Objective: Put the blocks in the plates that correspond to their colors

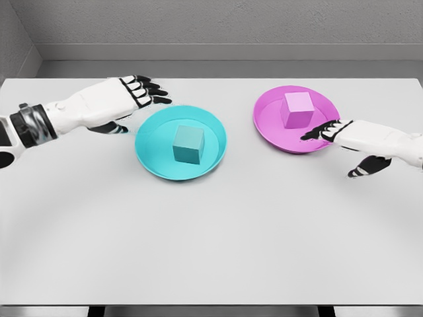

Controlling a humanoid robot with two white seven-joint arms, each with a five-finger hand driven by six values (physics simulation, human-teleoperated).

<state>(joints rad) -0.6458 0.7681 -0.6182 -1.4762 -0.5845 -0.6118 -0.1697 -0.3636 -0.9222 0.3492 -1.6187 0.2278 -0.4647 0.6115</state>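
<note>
matt smooth table (211, 251); matt pink plate (268, 125)

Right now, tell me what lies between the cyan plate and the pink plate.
Nothing: the head view shows only bare table between the cyan plate and pink plate.

A plain white table (211, 251) is filling most of the view, its smooth top catching soft, even light and its near edge running along the bottom of the scene. Dark supports are showing just beneath that edge at two spots. Behind the table, a grey wall (231, 23) is rising, meeting a paler ledge where it is reaching the tabletop's far side.
</note>
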